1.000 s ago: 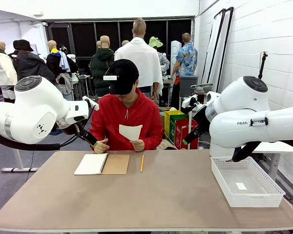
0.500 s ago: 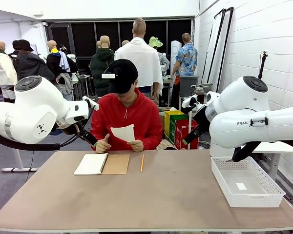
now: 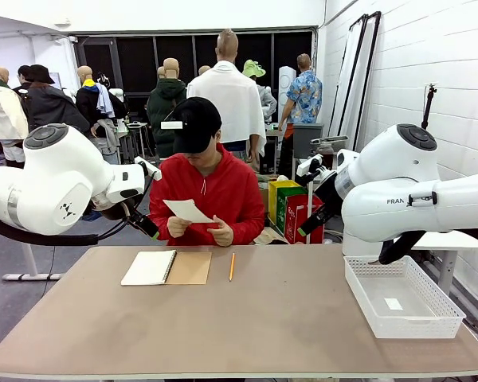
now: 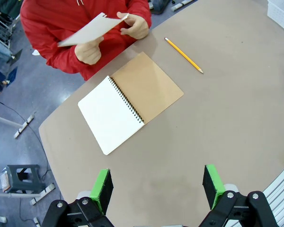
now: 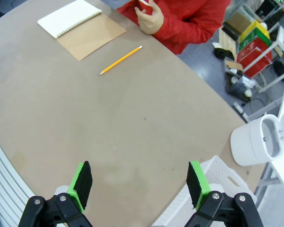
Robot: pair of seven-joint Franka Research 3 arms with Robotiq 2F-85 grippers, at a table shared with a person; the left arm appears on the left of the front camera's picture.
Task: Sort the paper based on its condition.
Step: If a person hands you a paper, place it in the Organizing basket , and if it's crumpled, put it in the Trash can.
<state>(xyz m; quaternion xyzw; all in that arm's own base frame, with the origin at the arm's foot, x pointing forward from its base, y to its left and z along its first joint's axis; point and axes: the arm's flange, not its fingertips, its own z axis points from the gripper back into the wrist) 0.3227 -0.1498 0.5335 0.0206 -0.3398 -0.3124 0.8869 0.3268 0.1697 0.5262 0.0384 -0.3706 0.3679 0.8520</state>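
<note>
A person in a red hoodie sits at the far side and holds a loose white sheet of paper [image 3: 188, 211] in both hands above the table's far edge. The same paper [image 4: 92, 29] appears tilted in the left wrist view, its top edge ragged. My left gripper [image 4: 157, 187] hangs high over the near left of the table, open, nothing between its green pads. Also open and holding nothing, my right gripper [image 5: 139, 185] hovers above the table's right part.
An open spiral notebook [image 3: 166, 267] with a brown cover lies on the far left of the table [image 3: 247, 326], a yellow pencil [image 3: 232, 267] just right of it. A white mesh basket [image 3: 401, 297] stands at the right edge with a small scrap inside.
The person has lowered and tilted the sheet towards flat and shifted it to picture left, now holding it with both hands. Neither arm has moved.
</note>
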